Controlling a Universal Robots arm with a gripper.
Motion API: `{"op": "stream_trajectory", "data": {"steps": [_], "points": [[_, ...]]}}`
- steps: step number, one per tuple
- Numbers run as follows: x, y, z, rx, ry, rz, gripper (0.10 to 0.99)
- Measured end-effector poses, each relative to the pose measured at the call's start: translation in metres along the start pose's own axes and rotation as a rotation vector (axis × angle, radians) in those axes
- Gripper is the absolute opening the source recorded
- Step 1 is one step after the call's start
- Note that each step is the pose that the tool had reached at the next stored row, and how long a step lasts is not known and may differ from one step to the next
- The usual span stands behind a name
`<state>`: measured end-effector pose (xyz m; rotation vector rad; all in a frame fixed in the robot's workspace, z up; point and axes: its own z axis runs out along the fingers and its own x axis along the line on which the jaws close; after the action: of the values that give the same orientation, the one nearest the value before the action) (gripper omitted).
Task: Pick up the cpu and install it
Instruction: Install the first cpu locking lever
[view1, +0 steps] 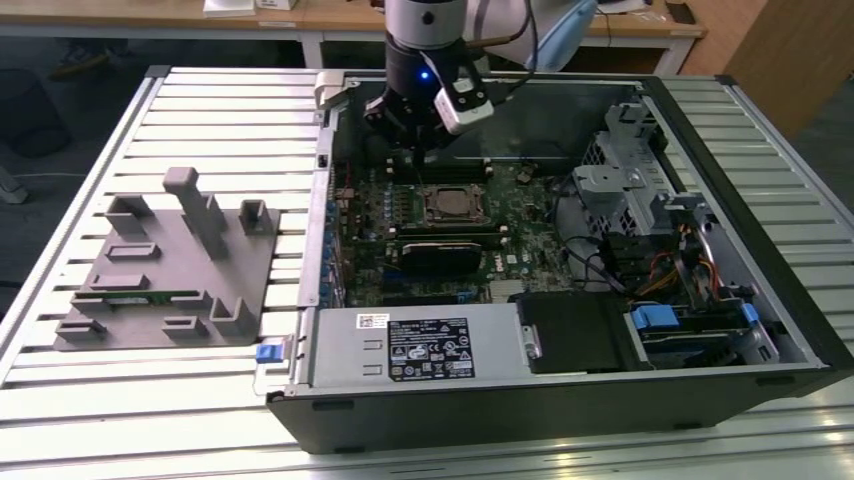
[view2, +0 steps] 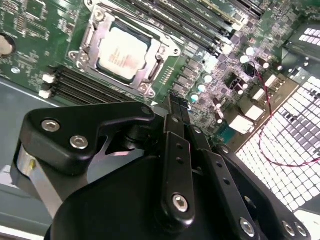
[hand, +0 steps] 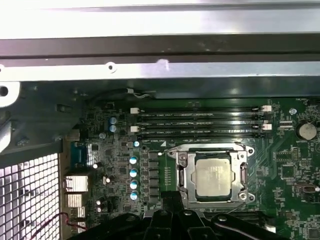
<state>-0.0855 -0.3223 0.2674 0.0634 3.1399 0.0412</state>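
Note:
The cpu (view1: 447, 205) is a small square chip with a pale silvery top. It lies flat inside the metal socket frame on the green motherboard (view1: 514, 262), and both wrist views show it there: cpu (view2: 122, 50), cpu (hand: 214, 175). My gripper (view1: 420, 165) hangs over the far side of the open computer case, just beyond the socket and above the board. In the second wrist view the black fingers (view2: 176, 135) lie pressed together with nothing between them, so the gripper (view2: 175, 99) is shut and apart from the chip.
A grey plastic holder (view1: 160, 270) with upright posts stands on the slatted table at the exterior view's left. A thin green memory stick (view1: 140, 295) lies in it. Memory slots (hand: 200, 122) run beside the socket. Drive cages and cables (view1: 667, 250) crowd the case at the exterior view's right.

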Motion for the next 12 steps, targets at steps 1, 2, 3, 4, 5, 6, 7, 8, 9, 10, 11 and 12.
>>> {"op": "stream_trajectory", "data": {"steps": [1, 2, 3, 4, 5, 6, 7, 8, 9, 10, 11, 12], "points": [[0.0017, 0.0000, 0.0005, 0.000, -0.0006, 0.000, 0.106], [0.0037, 0.0000, 0.0011, 0.000, -0.0012, 0.000, 0.106], [0.0057, 0.0001, 0.0017, 0.000, -0.0018, 0.000, 0.106], [0.0070, 0.0004, 0.0024, 0.000, -0.0022, 0.000, 0.106], [0.0082, 0.0009, 0.0029, 0.000, -0.0022, 0.000, 0.106], [0.0091, 0.0018, 0.0033, 0.000, -0.0021, 0.000, 0.106], [0.0100, 0.0028, 0.0040, 0.000, -0.0023, 0.000, 0.106], [0.0109, 0.0039, 0.0044, 0.000, -0.0024, 0.000, 0.106], [0.0117, 0.0051, 0.0049, 0.000, -0.0023, 0.000, 0.106], [0.0124, 0.0065, 0.0053, 0.000, -0.0023, 0.000, 0.106], [0.0129, 0.0081, 0.0057, 0.000, -0.0023, 0.000, 0.106], [0.0133, 0.0100, 0.0061, 0.000, -0.0023, 0.000, 0.106]]}}
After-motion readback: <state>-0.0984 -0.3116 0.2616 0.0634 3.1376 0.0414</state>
